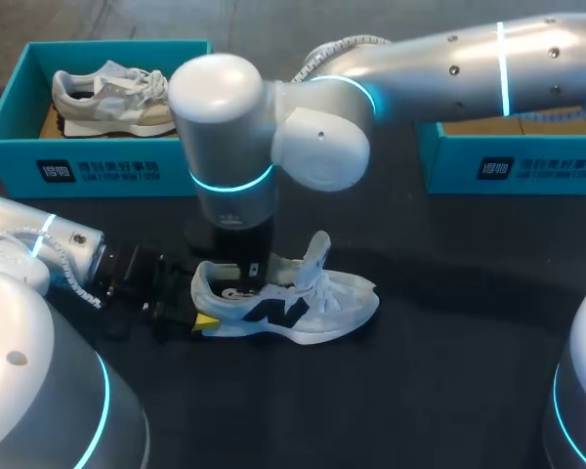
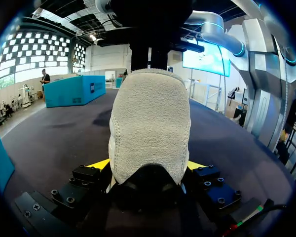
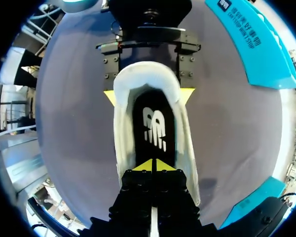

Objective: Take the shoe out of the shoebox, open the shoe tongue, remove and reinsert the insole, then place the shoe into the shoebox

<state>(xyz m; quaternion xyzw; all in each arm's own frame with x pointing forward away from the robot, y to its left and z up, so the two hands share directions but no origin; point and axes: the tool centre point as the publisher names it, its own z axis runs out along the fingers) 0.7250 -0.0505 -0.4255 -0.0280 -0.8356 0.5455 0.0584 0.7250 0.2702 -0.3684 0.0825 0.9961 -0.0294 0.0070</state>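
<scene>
Off to the far side of the left fingers stands a teal shoebox (image 1: 20,156) with a grey-and-cream shoe (image 1: 112,98) sitting in it on its sole.

The left fingers (image 2: 101,164) come in low over the dark worktop (image 1: 449,322) and are clamped on the heel (image 2: 148,123) of the white shoe (image 1: 313,303), one yellow tip pressed to each side of it. From where they grip, the heel is a rounded cap of pale, rough suede with a dark patch at its base.

The white shoe sits upright on its sole out on the worktop, outside both boxes, toe pointing away from the left fingers. It has a dark letter logo on its side and loose laces. Its tongue (image 1: 315,252) is pulled up and stands tall above the opening.

The right fingers (image 3: 152,166) reach straight down into that opening. Their yellow tips are closed against each other, just over the black insole (image 3: 155,126), which lies flat in the shoe and carries a white logo. I cannot tell whether they have any of the insole pinched between them. The pale padded collar curves around the insole ahead of them.

Beyond the right arm, a second teal shoebox (image 1: 527,166) sits at the worktop's edge, partly hidden by that arm.
</scene>
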